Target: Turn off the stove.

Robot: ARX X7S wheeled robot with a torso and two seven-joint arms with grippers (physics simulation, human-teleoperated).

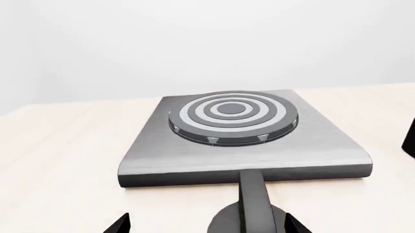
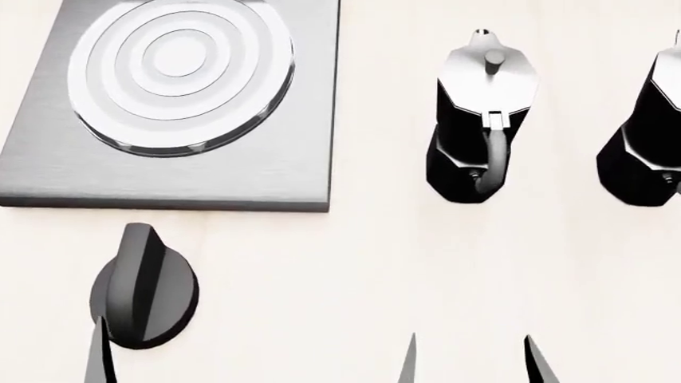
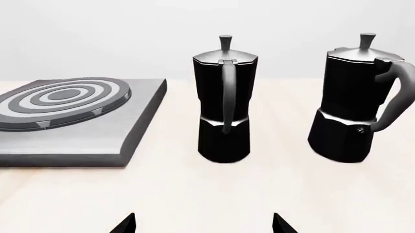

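The stove is a grey brushed-metal plate (image 2: 159,179) with a ringed round burner (image 2: 179,73), at the head view's top left. Its round black knob (image 2: 143,287) lies on the table just in front of the plate. In the left wrist view the plate (image 1: 194,158) is ahead and the knob (image 1: 250,218) sits between my left gripper's (image 1: 207,228) open fingers, close to one fingertip (image 1: 297,226). In the head view only one left fingertip (image 2: 99,355) shows, at the knob's left edge. My right gripper (image 2: 474,367) is open and empty, also in its wrist view (image 3: 204,225).
Two black-and-silver moka pots stand upright right of the stove: one (image 2: 479,120) near the middle, one (image 2: 643,136) at the right edge. Both show in the right wrist view (image 3: 224,97) (image 3: 356,97), ahead of the right gripper. The light wooden table (image 2: 352,271) lies around them.
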